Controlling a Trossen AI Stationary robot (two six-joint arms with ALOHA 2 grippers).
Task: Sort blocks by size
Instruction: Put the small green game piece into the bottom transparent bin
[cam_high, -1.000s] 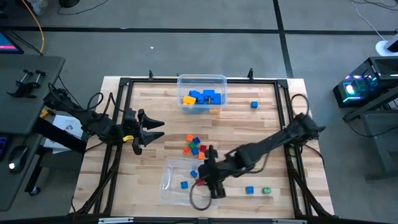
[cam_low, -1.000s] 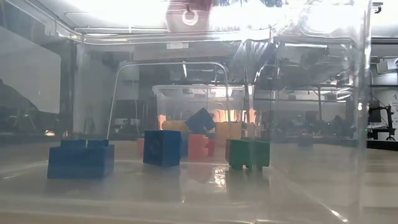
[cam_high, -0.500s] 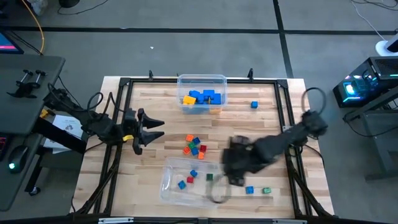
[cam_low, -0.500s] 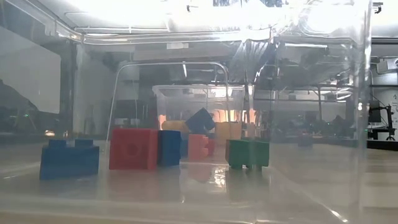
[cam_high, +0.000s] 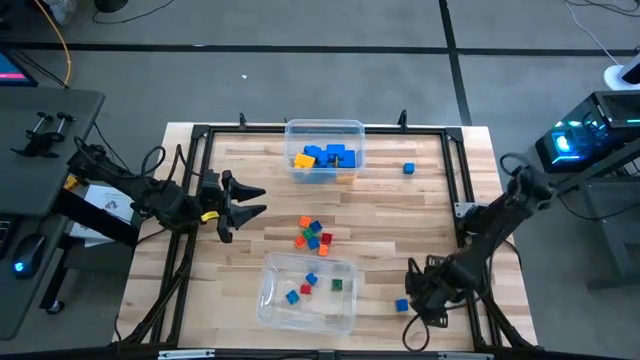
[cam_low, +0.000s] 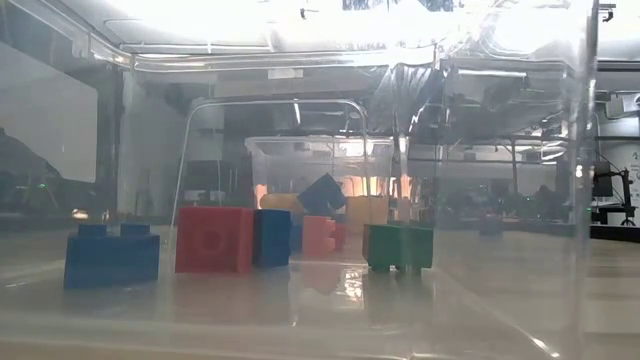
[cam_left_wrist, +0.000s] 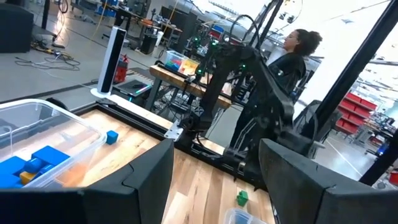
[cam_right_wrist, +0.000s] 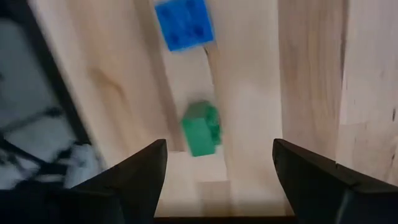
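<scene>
High view: sorting appears partly complete. Large blue and yellow blocks (cam_high: 325, 158) fill the far bin (cam_high: 325, 128) at 12 o'clock; tiny cubes (cam_high: 311, 285) sit in the near bin (cam_high: 275, 300) at 6 o'clock. A loose cluster (cam_high: 312, 234) remains at centre, plus strays. The right gripper (cam_high: 428, 302), fingers spread, hovers over a green cube (cam_right_wrist: 201, 129) at 5 o'clock, hiding it from overhead. The left gripper (cam_high: 252, 203) waits spread at 9 o'clock.

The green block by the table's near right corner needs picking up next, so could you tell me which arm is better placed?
The right gripper: it hangs open directly over the green block. The left gripper waits across the table.
</scene>
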